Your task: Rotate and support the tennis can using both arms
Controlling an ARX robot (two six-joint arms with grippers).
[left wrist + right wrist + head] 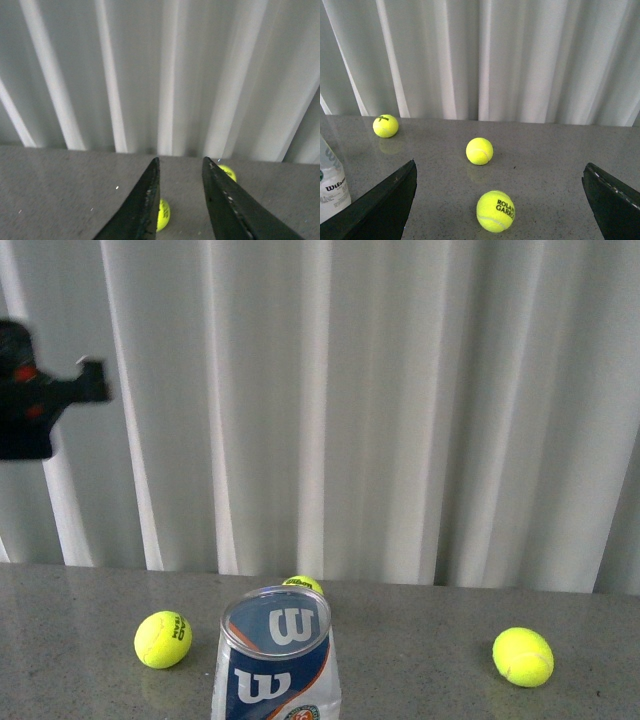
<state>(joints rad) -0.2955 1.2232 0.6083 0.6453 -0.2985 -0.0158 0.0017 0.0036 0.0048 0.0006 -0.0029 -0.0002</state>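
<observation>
The tennis can (276,660) stands upright at the near edge of the grey bench (420,620), roughly mid-width, clear lid up, nothing touching it. The left gripper (181,167) hangs high above the bench on the left side, its jaws a narrow gap apart and empty. The right gripper (500,200) has its jaws spread wide, empty too. Three tennis balls lie scattered toward the far edge: one left of the can (162,639), one just behind it (303,585), one well off to the right (522,656).
</observation>
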